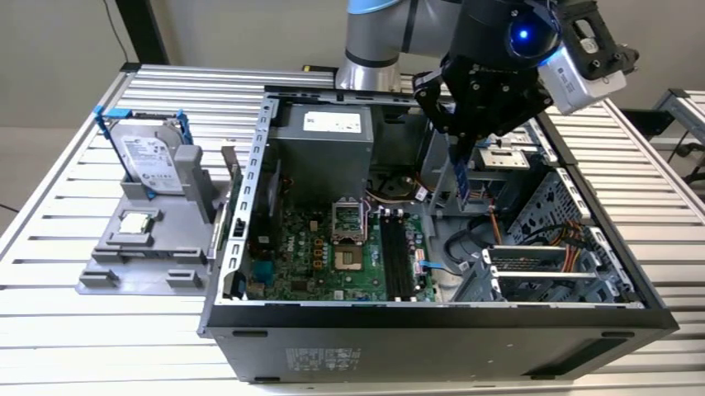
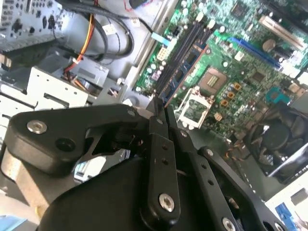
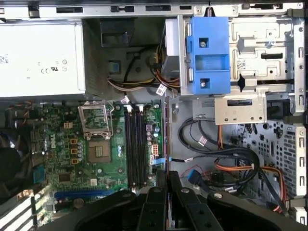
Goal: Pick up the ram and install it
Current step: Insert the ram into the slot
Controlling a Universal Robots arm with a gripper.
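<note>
Two fingers (image 2: 158, 139) tight on the upright ram (image 1: 461, 180), lower edge in open room over the case (image 1: 441, 306).

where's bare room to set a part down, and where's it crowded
Bare slatted table: the exterior view's lower left, before the grey holder, and the strip right of the computer case in that view. Crowded: the holder with its hard drive, and inside the case, where cables fill the bay beside the motherboard, under the gripper holding the ram.
</note>
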